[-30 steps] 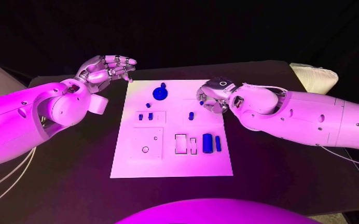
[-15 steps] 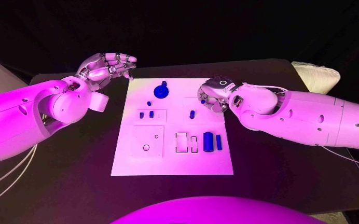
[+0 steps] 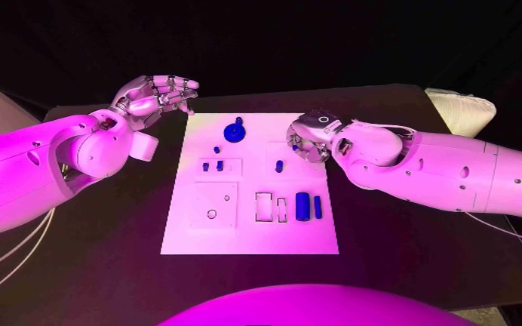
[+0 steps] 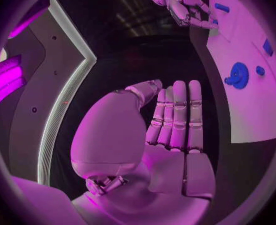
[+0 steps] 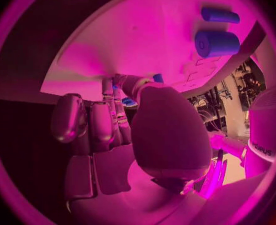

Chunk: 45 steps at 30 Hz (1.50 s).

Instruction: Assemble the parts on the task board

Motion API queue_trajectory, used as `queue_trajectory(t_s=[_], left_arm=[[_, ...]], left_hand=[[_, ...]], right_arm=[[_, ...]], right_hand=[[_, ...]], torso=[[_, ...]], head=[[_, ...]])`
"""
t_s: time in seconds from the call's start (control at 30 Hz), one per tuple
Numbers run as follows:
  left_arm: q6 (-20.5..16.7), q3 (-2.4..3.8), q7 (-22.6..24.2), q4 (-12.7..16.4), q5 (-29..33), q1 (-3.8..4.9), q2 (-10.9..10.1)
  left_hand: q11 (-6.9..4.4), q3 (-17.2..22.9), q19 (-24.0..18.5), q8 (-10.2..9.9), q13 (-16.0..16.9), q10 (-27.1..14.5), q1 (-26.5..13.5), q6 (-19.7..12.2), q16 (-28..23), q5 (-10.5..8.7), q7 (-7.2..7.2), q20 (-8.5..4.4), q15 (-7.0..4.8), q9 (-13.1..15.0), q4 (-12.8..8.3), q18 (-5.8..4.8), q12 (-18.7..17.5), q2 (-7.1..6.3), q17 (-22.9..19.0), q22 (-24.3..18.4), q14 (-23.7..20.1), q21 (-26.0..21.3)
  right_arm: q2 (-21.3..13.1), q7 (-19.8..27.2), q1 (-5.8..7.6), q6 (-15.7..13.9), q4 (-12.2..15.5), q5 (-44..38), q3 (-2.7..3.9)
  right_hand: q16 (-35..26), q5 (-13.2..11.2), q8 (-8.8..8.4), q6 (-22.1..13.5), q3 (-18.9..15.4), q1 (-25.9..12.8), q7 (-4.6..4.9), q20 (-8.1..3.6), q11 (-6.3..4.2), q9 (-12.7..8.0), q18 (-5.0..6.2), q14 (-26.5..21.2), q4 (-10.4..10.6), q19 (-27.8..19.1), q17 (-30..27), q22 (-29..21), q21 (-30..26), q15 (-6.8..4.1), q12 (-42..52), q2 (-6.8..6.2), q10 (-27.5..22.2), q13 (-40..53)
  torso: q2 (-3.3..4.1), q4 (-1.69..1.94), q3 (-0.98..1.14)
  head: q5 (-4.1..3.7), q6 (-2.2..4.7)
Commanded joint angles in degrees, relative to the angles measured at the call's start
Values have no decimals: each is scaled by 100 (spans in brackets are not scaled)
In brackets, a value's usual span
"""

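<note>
Two silver hands hang over the black table (image 3: 109,266), one at each side of the white task board (image 3: 250,235) lying in its middle. Seven blue parts show on the board in the head view: one gear (image 3: 234,132) at the far edge, one small peg (image 3: 216,149) just near of it, two short pegs (image 3: 211,166) side by side on the left, one peg (image 3: 278,166) in the middle, and one thick cylinder (image 3: 302,207) with one thin cylinder (image 3: 317,206) just right of it toward the near right. Two outlined rectangles and two round holes are also marked on the board.

The left hand (image 3: 158,98) is raised off the board's far left corner, fingers straight and close together, holding nothing. The right hand (image 3: 308,139) sits over the board's right edge, fingers curled downward; I cannot tell whether anything is pinched in them. One pale bundle (image 3: 462,111) lies at the far right, behind the right arm.
</note>
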Motion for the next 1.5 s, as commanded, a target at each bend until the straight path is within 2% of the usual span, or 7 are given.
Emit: queue_trajectory(t_s=[0.03,0.5,0.63,0.9,1.17,1.37,1.5], left_arm=[[8,4,40,11,43,2,1],[22,4,-10,22,34,2,-25],[34,3,-25,22,29,2,-29],[46,3,-52,7,23,1,-30],[54,2,-70,-3,19,0,-26],[58,1,-85,-7,18,-1,-24],[60,0,-92,-9,15,-2,-23]], left_hand=[[13,-40,30,-15,-5,31,15,-4,-20,27,31,5,13,-6,10,79,-33,20,-5,-5,-15,-19],[16,-53,44,-23,-18,28,37,-11,-31,26,36,5,13,-11,2,80,-47,12,-11,-18,-14,-37],[16,-53,44,-23,-18,28,37,-11,-31,26,36,5,13,-11,2,80,-47,12,-11,-18,-14,-37],[18,-57,49,-26,-21,28,41,-15,-33,26,38,5,14,-13,2,81,-50,11,-12,-21,-12,-41],[19,-60,54,-29,-24,29,45,-19,-33,26,40,4,14,-15,2,81,-52,11,-12,-24,-9,-44],[20,-66,62,-35,-28,32,49,-27,-33,26,43,4,15,-18,3,81,-54,12,-13,-27,-2,-48],[20,-66,62,-35,-28,32,49,-27,-33,26,43,4,15,-18,3,81,-54,12,-13,-27,-2,-48]], right_arm=[[56,-55,-31,49,3,-6,-9],[81,-220,-64,128,1,-127,-10],[63,-220,-71,15,29,-132,-10],[21,-184,-92,-297,91,17,-10],[-40,-187,-131,-465,102,260,-10],[-60,-227,-163,-485,69,299,-10],[-57,-200,-174,-619,77,315,-10]], right_hand=[[-8,-32,-28,-34,12,-69,27,0,12,-6,-72,52,9,35,-37,496,-56,-29,-79,17,7,-37],[-262,6,-97,-102,101,-109,120,94,144,8,-18,-88,-40,-107,-311,376,-433,59,-458,-53,-327,-222],[-520,11,-187,-215,98,-118,208,168,246,-17,44,-269,-88,-278,-598,241,-830,146,-530,-136,-689,-370],[-917,0,-317,-338,27,-14,271,234,310,-77,131,-601,-225,-527,-1074,83,-1343,200,-477,-149,-919,-507],[-858,-86,-401,-313,170,115,248,211,266,-139,126,-614,-356,-505,-1083,173,-1239,164,-320,-80,-630,-557],[-740,-146,-380,-184,221,111,208,182,216,-140,92,-543,-399,-415,-1000,281,-1022,124,-257,-50,-421,-582],[-643,-151,-350,-85,234,105,176,154,172,-130,60,-471,-424,-326,-918,368,-822,91,-216,-19,-262,-576]], torso=[[1,8,-4],[-7,-4,-2],[-5,-3,-4],[-7,3,-4],[-6,-8,-4],[-4,-2,0],[-4,8,-2]], head=[[6,-17],[33,-35],[31,-38],[13,-38],[2,-41],[-7,-38],[-7,-45]])
